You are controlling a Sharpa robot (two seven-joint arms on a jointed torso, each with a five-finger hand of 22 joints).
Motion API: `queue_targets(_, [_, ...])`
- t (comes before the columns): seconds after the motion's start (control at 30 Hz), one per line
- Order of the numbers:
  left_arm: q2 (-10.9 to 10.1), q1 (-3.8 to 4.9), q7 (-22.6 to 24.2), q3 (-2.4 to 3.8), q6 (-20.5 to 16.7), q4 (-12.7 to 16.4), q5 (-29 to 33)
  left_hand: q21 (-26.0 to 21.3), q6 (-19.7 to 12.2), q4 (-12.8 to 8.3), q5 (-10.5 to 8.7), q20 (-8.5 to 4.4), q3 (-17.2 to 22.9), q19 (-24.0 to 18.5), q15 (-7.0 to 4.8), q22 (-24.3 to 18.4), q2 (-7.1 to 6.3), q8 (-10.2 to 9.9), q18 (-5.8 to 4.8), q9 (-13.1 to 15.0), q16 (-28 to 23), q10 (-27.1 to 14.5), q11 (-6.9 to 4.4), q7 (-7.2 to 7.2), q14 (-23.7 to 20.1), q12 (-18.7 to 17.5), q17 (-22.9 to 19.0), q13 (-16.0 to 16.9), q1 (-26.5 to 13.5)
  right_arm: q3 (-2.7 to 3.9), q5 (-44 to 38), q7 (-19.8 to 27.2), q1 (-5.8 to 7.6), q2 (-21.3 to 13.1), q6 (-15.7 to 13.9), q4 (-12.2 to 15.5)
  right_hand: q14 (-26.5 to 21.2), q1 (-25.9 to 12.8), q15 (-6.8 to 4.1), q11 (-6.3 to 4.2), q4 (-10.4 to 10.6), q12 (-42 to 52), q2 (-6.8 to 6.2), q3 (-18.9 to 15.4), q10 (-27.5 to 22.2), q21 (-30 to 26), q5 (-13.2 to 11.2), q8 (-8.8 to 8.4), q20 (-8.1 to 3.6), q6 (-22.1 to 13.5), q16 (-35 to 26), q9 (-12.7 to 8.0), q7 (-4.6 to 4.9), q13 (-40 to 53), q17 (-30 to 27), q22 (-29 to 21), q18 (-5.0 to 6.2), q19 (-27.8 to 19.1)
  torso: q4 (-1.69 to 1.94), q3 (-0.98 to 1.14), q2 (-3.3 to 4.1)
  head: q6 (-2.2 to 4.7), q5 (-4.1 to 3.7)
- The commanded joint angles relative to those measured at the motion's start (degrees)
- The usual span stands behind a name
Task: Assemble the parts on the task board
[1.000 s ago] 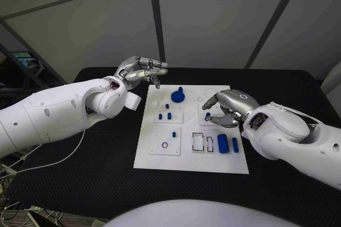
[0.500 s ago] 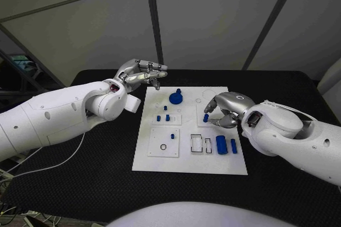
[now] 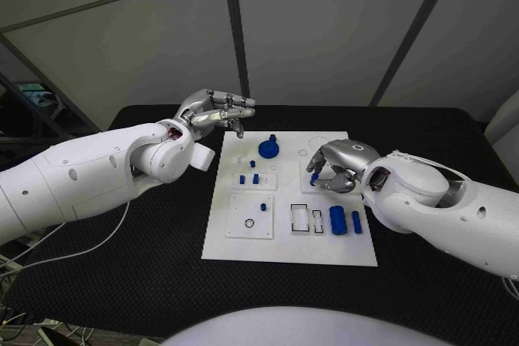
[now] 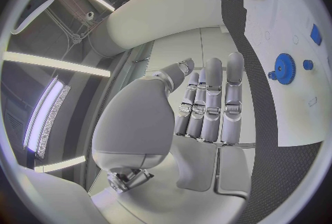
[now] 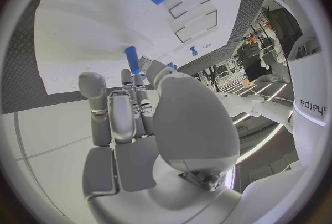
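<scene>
Right silver hand (image 3: 333, 166) reaches around a small blue peg (image 3: 315, 179) upright on the white task board (image 3: 292, 245), likely about to grip it. Left silver hand (image 3: 217, 110) hovers off the board's far-left corner, fingers curled together, holding nothing, probably kept clear. Blue gear-shaped part (image 3: 268, 148) sits near the board's far edge.

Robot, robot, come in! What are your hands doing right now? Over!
Left hand up beside the task board, holding nothing. Right hand over the board, fingers at a small blue peg; grip unclear. Nothing in the way.
</scene>
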Motion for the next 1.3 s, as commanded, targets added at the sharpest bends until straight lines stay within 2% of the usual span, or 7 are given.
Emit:
queue_targets(0.03, [0.1,0.1,0.1,0.03,0.6,0.0,0.1,-0.2,-0.3,-0.2,0.29,-0.13,0.1,-0.4,0.07,-0.1,0.49,-0.2,2.03,0.0,-0.3,-0.2,-0.02,0.22,-0.4,0.2,-0.1,0.0,-0.1,0.04,-0.5,0.2,0.09,0.2,1.2,-0.3,2.3,0.5,-0.65,-0.34,-0.1,0.5,0.33,0.6,1.1,0.4,0.4,0.2,-0.15,0.7,0.3,0.1,0.23,0.0,0.2,0.4,-0.32,0.7,-0.09,0.03,0.03,-0.07,-0.01])
queue_targets(0.2, [0.1,0.1,0.0,0.03,0.6,-0.1,0.1,-0.2,-0.3,-0.2,0.29,-0.13,0.1,-0.4,0.07,-0.1,0.49,-0.2,2.03,0.0,-0.3,-0.2,-0.02,0.22,-0.4,0.2,-0.1,0.0,-0.1,0.04,-0.6,-0.1,0.08,0.5,2.3,-0.6,2.5,0.8,-1.23,-1.02,-0.2,1.0,0.68,1.7,3.6,1.1,0.4,0.77,-0.71,2.6,0.7,0.4,0.66,0.2,0.6,1.4,-0.51,1.2,-0.07,0.04,-0.01,-0.24,0.01])
queue_targets(0.47, [0.1,0.1,-0.1,0.03,0.6,-0.1,0.1,-0.3,-0.4,-0.2,0.29,-0.11,0.0,-0.4,0.09,-0.1,0.56,-0.3,2.03,0.0,-0.3,-0.3,0.0,0.25,-0.4,0.2,-0.1,0.0,-0.2,0.03,-0.9,-0.4,0.07,0.9,3.3,-0.9,2.5,0.8,-1.4,-1.19,-0.2,1.0,0.92,2.2,5.3,1.5,0.2,1.33,-0.95,4.6,1.0,0.7,0.75,0.2,0.7,1.9,-0.61,1.4,-0.1,0.05,-0.02,-0.35,0.09])
queue_targets(0.73, [0.0,0.1,-0.2,0.03,0.6,-0.1,0.1,-0.3,-0.4,-0.2,0.3,-0.11,0.1,-0.5,0.09,-0.1,0.6,-0.3,2.03,-0.1,-0.3,-0.3,0.01,0.26,-0.4,0.2,-0.1,0.0,-0.2,0.03,-1.2,-0.8,0.06,1.1,3.6,-1.0,2.6,1.0,-1.77,-1.7,-0.6,1.1,1.54,2.5,7.4,1.9,-0.1,2.17,-1.23,7.1,1.2,1.0,0.36,0.5,1.0,2.5,-0.71,1.7,-0.1,0.02,0.0,-0.4,-0.01])
queue_targets(0.93, [0.0,0.1,-0.2,0.03,0.6,-0.1,0.1,-0.3,-0.4,-0.2,0.3,-0.11,0.1,-0.5,0.09,-0.1,0.6,-0.3,2.03,-0.1,-0.3,-0.3,0.01,0.26,-0.4,0.2,-0.1,0.0,-0.2,0.03,-1.9,-1.0,0.05,1.1,0.9,-0.7,2.7,1.3,-2.16,-2.14,-0.9,1.2,2.42,2.5,9.0,2.8,-0.5,2.71,-1.58,8.5,1.6,1.3,0.1,0.9,1.4,3.8,-0.94,2.5,-0.09,0.04,-0.04,-0.42,-0.09])
queue_targets(1.1, [0.0,0.1,-0.3,0.03,0.7,-0.2,0.1,-0.3,-0.5,-0.1,0.32,-0.1,0.1,-0.5,0.09,-0.1,0.74,-0.3,2.04,-0.1,-0.3,-0.4,0.02,0.28,-0.4,0.3,-0.2,0.0,-0.2,0.04,-2.1,-1.2,0.04,0.7,-2.2,0.3,2.7,1.6,-2.24,-2.23,-1.2,1.1,2.62,2.6,9.3,3.1,-0.5,2.8,-1.69,8.8,1.6,1.3,0.08,1.0,1.3,4.2,-1.01,2.7,-0.14,0.07,-0.06,-0.28,-0.16])
queue_targets(1.3, [0.1,0.1,-0.4,0.03,0.7,-0.4,0.1,-0.3,-0.5,-0.2,0.33,-0.09,0.2,-0.5,0.09,-0.1,0.86,-0.3,2.06,0.0,-0.3,-0.4,0.02,0.28,-0.4,0.3,-0.2,0.0,-0.1,0.09,-1.8,-1.0,0.06,-0.8,-5.7,3.7,2.7,1.8,-2.29,-2.26,-1.5,0.9,2.62,2.8,9.5,3.3,-0.4,2.86,-1.75,9.0,1.7,1.3,0.07,1.0,1.3,4.4,-1.06,2.8,-0.16,0.02,-0.12,-0.01,-0.39])
